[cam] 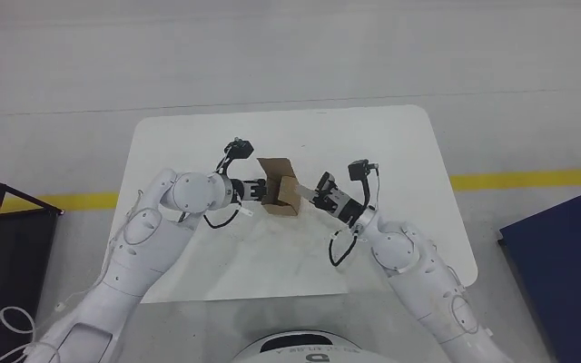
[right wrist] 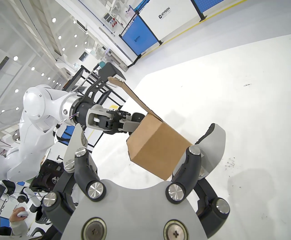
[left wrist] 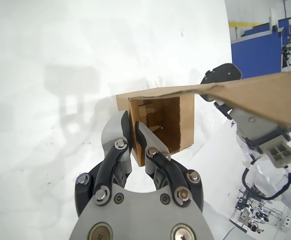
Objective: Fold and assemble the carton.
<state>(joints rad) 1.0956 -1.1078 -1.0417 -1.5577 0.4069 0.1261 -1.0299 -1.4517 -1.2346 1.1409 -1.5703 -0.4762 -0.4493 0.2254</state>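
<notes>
Left gripper [left wrist: 131, 128]: pinching one carton [left wrist: 186, 120] wall. Right gripper [right wrist: 145, 134]: wide, beside carton. Risk: carton may pivot if flap [right wrist: 134, 97] is pushed.

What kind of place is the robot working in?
Probably a large industrial hall or robot lab: it has blue partition panels, a yellow floor line and rows of ceiling lights high overhead.

Brown carton [cam: 283, 189], white table [cam: 390, 145]
The carton is plain and unprinted (darker inside); the table carries faint grey scuffs. The left gripper [left wrist: 131, 123] and right gripper [right wrist: 145, 136] are silver-grey with black pads and links. Pale grey floor [cam: 272, 54], yellow stripe [cam: 517, 180].
</notes>
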